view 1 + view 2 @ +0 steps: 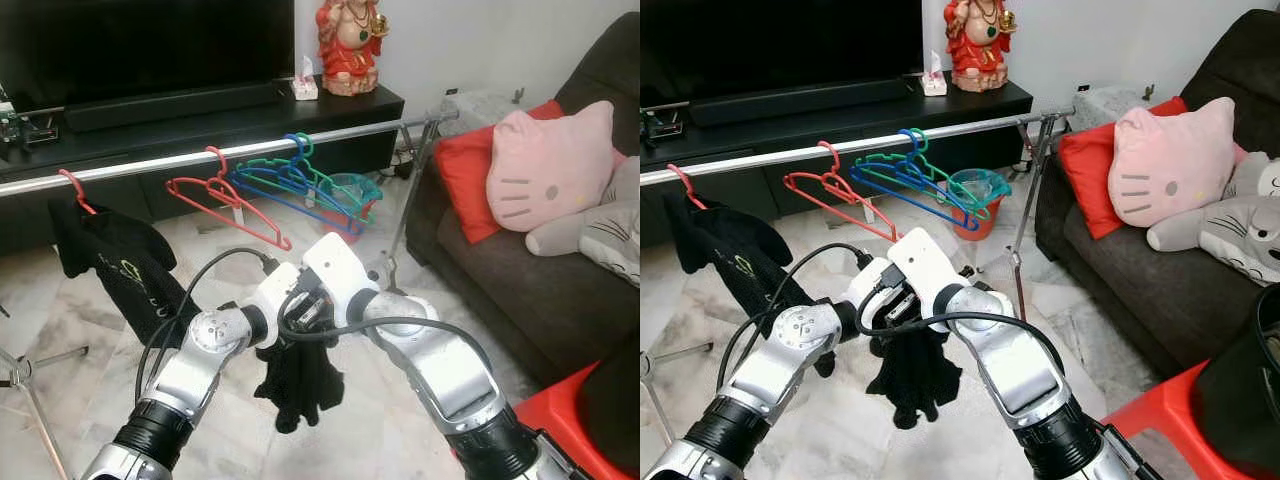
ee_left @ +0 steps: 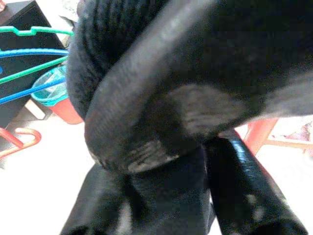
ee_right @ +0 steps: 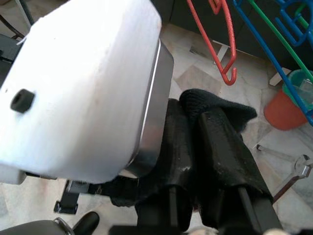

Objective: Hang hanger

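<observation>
Hangers: red hangers (image 1: 228, 205) and a bunch of blue and green hangers (image 1: 300, 185) hang on the metal rail (image 1: 250, 149), none in a gripper.
Black cloth (image 1: 298, 385): hangs low in front of the robot, between the two wrists, below the rail.
Right gripper (image 3: 205, 142): fingers together, clamped on the black cloth.
Left gripper (image 2: 161, 161): pressed against the same cloth; cannot tell whether its fingers are apart or together.
Rail's left end: a black garment (image 1: 118, 258) hangs from another red hanger (image 1: 76, 191).
Behind the rail: a dark TV cabinet (image 1: 200, 125) with a red figurine (image 1: 349, 45), and a bucket (image 1: 351, 205) on the floor.
Right side: a sofa (image 1: 520, 280) with a red cushion (image 1: 470, 170) and a pink cat pillow (image 1: 555, 165).
</observation>
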Motion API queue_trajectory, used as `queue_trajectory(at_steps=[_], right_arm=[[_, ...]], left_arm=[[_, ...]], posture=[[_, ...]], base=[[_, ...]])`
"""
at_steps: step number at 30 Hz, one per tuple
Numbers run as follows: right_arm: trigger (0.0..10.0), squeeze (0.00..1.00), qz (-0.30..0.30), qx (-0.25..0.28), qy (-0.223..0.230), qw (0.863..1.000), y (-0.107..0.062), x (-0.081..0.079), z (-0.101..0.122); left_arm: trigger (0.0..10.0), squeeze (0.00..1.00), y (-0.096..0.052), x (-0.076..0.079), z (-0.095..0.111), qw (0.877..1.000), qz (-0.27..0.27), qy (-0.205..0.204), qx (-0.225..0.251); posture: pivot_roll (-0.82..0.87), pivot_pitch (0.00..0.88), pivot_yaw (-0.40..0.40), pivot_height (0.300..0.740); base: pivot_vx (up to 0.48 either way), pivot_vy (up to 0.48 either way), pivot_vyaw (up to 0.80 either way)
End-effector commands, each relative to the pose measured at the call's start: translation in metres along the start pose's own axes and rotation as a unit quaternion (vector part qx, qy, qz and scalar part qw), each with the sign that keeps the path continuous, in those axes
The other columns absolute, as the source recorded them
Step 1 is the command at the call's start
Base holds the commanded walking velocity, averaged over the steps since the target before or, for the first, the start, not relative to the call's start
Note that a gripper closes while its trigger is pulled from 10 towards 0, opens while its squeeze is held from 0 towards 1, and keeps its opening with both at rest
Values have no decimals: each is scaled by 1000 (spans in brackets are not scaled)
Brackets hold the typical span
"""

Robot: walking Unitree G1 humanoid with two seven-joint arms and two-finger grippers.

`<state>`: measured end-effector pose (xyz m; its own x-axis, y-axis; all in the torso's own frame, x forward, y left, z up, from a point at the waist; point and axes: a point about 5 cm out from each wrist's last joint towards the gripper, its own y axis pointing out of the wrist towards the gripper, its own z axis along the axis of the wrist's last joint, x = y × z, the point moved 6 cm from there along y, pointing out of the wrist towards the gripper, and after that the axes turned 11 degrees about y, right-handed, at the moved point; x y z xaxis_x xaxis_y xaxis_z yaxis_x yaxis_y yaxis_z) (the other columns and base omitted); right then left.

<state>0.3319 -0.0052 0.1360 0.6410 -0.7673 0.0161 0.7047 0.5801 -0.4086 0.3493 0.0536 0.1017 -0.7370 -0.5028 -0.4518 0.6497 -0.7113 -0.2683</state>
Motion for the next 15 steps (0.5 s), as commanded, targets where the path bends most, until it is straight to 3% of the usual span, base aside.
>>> queue_trajectory(at_steps=[1,15], right_arm=[[10000,0,2,34,-10,999,-5,-3,21],[10000,0,-5,42,-11,999,-3,1,27]], left_arm=[[0,0,3,-1,5,1000,-4,13,7],[0,0,-3,7,0,999,-32,16,-4]], posture=[[-57,0,-27,740],[-47,0,-29,740]], base=[[0,0,0],[0,0,0]])
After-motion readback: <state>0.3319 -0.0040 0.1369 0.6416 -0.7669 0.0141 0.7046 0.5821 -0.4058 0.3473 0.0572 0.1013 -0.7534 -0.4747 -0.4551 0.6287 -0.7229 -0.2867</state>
